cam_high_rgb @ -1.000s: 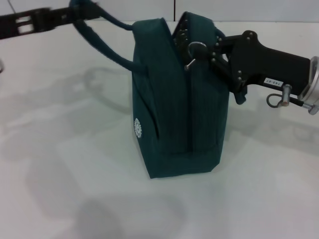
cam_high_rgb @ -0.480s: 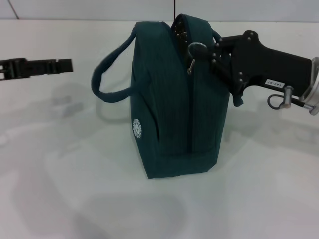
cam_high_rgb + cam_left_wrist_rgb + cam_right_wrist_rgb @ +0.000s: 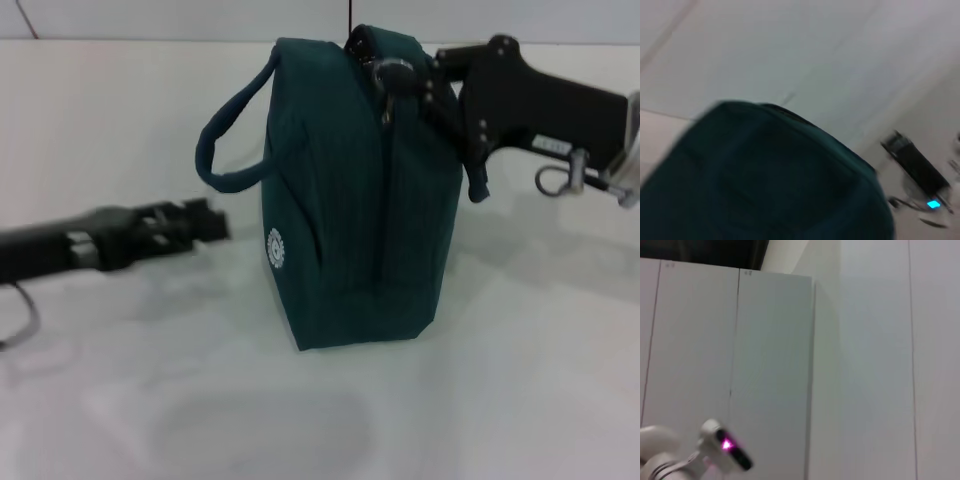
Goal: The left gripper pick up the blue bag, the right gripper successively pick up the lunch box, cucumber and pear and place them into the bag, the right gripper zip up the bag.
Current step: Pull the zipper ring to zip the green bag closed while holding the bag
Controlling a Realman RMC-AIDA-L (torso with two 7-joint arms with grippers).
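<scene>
Bag (image 3: pixel 365 190) upright on bench (image 3: pixel 520 380) — right gripper (image 3: pixel 420 85) at its top zipper, closure unclear. Left gripper (image 3: pixel 205 222) beside bag, off the handle (image 3: pixel 225 150) — can't tell its opening.

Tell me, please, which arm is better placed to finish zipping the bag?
Right: the right gripper is already at the zipper pull on top of the bag; the left gripper hangs beside it, low.

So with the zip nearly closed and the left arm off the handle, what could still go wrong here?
The bag stands tall and narrow on the table with only the right gripper holding it: the left gripper sits low beside it, clear of the handle. The right gripper is at the zipper pull near the top, so a sideways tug might tip or drag the bag. A small gap seems to remain at the top, so the zip may be left unfinished.
</scene>
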